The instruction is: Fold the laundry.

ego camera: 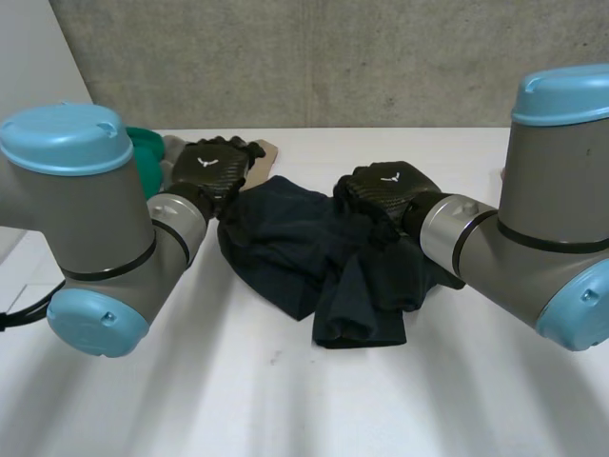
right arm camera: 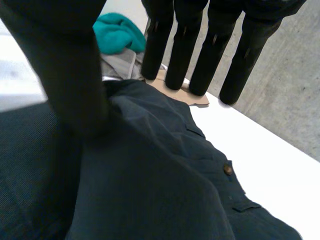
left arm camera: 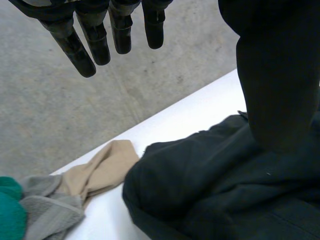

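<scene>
Both robot hands show straight, relaxed fingers: my left robot hand [ego camera: 211, 169] hangs at the dark garment's [ego camera: 285, 248] edge, my right robot hand [ego camera: 385, 195] over its middle on the bench [ego camera: 285, 409].

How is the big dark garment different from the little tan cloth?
The dark navy garment is far bigger than the tan cloth. The garment lies crumpled mid-table under the right hand; the tan cloth sits at the far edge beside a grey cloth. The garment has a button; the tan cloth looks plain. Both are soft laundry lying unfolded on the white table.
</scene>
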Available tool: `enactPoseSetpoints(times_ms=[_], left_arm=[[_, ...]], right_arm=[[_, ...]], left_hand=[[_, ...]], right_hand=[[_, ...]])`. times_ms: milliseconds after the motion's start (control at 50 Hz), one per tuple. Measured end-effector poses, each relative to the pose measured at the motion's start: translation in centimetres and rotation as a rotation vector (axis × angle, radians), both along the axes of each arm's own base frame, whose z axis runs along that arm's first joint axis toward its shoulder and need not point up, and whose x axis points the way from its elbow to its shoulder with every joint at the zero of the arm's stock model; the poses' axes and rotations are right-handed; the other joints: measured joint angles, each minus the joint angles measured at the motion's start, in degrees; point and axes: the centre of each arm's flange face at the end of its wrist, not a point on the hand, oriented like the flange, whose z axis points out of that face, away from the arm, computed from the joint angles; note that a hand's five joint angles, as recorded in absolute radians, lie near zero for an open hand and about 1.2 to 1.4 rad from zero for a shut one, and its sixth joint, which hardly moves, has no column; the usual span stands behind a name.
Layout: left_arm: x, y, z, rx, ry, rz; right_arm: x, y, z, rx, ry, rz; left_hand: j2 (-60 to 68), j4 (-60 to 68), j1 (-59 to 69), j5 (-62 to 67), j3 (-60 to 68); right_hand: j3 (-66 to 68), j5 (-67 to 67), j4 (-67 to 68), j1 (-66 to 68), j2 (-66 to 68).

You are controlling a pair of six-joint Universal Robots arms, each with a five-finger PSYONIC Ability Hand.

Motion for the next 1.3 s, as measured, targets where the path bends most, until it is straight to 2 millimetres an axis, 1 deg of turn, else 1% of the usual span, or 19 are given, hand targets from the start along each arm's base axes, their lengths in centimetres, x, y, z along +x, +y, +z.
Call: enactPoseSetpoints(times_ms=[20,40,160,260,320,420,520,600,720,800,900,980,1000,1060,1120,1220,1260,1280,1300], left_arm=[[0.1,0.0,0.3,-0.007,0.002,0.012],[0.2,0.0,0.5,-0.010,0.003,0.020],[0.3,0.9,1.5,-0.020,0.003,0.037],[-0.5,3.1,2.6,-0.009,0.010,-0.002],[-1.4,5.1,3.3,0.017,0.026,-0.047],[-3.6,8.7,3.3,0.108,0.053,-0.129],[-6.1,11.2,1.6,0.221,0.041,-0.180],[-8.3,12.9,-1.4,0.321,-0.014,-0.186],[-10.2,14.3,-5.9,0.390,-0.114,-0.125],[-10.9,14.4,-7.7,0.379,-0.147,-0.089],[-11.4,13.7,-8.5,0.342,-0.158,-0.077],[-11.6,12.8,-8.6,0.306,-0.152,-0.076],[-11.6,12.5,-8.5,0.297,-0.148,-0.073],[-11.5,11.9,-8.2,0.276,-0.135,-0.063],[-11.2,11.1,-7.4,0.250,-0.109,-0.046],[-10.6,10.1,-5.0,0.208,-0.052,-0.025],[-10.0,9.4,-3.0,0.183,-0.017,-0.014],[-9.9,9.3,-2.7,0.179,-0.012,-0.012],[-9.4,8.8,-1.3,0.163,0.009,-0.004]], right_arm=[[-0.1,0.0,0.3,0.021,-0.021,-0.008],[-0.2,-0.1,0.5,0.031,-0.032,-0.016],[-2.2,-1.6,2.9,0.023,-0.069,-0.093],[-4.7,-3.7,4.7,-0.012,-0.054,-0.149],[-5.8,-5.0,4.8,-0.046,0.018,-0.125],[-7.0,-7.1,2.3,-0.144,0.246,0.005],[-8.1,-9.6,-1.6,-0.285,0.475,0.153],[-8.6,-11.6,-5.2,-0.397,0.589,0.255],[-8.2,-13.7,-9.1,-0.487,0.589,0.304],[-7.5,-14.6,-10.7,-0.521,0.550,0.298],[-6.6,-15.4,-12.1,-0.544,0.501,0.276],[-5.8,-15.9,-13.4,-0.546,0.460,0.256],[-5.6,-16.0,-13.8,-0.545,0.452,0.250],[-5.4,-16.3,-14.2,-0.542,0.439,0.237],[-5.2,-16.5,-14.1,-0.538,0.429,0.218],[-5.2,-16.5,-12.7,-0.525,0.405,0.176],[-5.5,-16.5,-11.1,-0.513,0.380,0.145],[-5.5,-16.5,-10.6,-0.508,0.370,0.134],[-5.7,-16.4,-9.4,-0.498,0.349,0.112]], left_hand=[[0.00,0.00,0.00,0.00,0.00],[0.00,0.00,0.00,0.00,0.00],[0.00,0.00,0.00,0.00,0.00],[0.00,0.00,0.00,0.00,0.00],[0.00,0.00,0.00,-0.01,0.00],[0.00,0.00,0.00,0.00,0.00],[0.00,0.00,0.00,-0.01,0.00],[0.00,0.00,0.00,0.00,0.00],[0.00,0.00,0.00,0.00,0.00],[0.85,1.19,1.02,0.58,0.81],[12.28,12.95,14.04,11.47,12.33],[35.50,34.92,36.15,33.08,34.05],[45.14,44.62,45.56,42.72,44.66],[55.50,55.91,53.73,53.89,54.60],[56.37,56.79,53.73,54.25,55.62],[56.37,56.78,53.73,54.25,55.62],[56.37,56.79,53.73,54.25,55.62],[56.37,56.79,53.73,54.25,55.62],[56.37,56.79,53.73,54.25,55.62]], right_hand=[[-9.75,-10.08,-9.75,-9.89,-10.20],[-13.62,-13.95,-13.51,-13.16,-13.59],[-27.53,-28.10,-27.40,-26.83,-27.00],[-29.19,-28.87,-28.78,-27.76,-28.64],[-29.19,-28.87,-28.78,-27.76,-28.64],[-29.18,-28.87,-28.77,-27.76,-28.63],[-29.19,-28.86,-28.78,-27.76,-28.63],[-29.14,-28.74,-28.78,-27.75,-28.63],[-25.80,-24.72,-26.07,-25.79,-25.53],[-21.90,-20.73,-22.10,-21.30,-21.94],[-18.91,-17.38,-18.70,-18.11,-19.14],[-11.83,-11.20,-11.66,-10.97,-11.50],[-8.83,-8.13,-8.77,-7.48,-8.38],[13.46,13.09,13.50,13.21,14.60],[24.52,24.31,25.19,21.69,24.44],[24.78,24.56,25.95,21.69,24.44],[24.77,24.56,25.97,21.69,24.44],[24.77,24.56,25.97,21.69,24.44],[24.77,24.56,25.97,21.69,24.44]])
